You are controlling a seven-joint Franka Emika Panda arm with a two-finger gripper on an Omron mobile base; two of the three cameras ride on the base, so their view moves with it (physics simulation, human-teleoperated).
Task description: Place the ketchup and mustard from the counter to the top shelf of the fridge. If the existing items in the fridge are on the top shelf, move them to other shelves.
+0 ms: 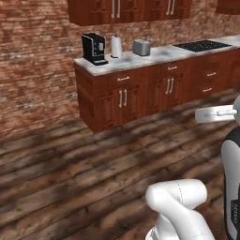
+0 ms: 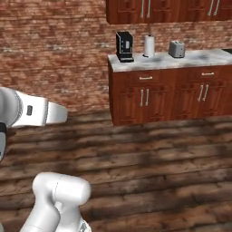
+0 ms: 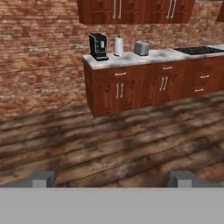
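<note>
Nothing done yet, judging by this: gripper (image 3: 112, 178) spread wide and empty, well apart from the surface (image 3: 148, 57) with coffee machine (image 3: 99, 46), paper towel roll (image 3: 118, 45), toaster (image 3: 141, 48)

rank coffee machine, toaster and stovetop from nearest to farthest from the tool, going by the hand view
1. Coffee machine, at the counter's near left end.
2. Toaster, further along the counter, past the paper towel roll.
3. Stovetop, far right.

The open tool holds nothing.
</note>
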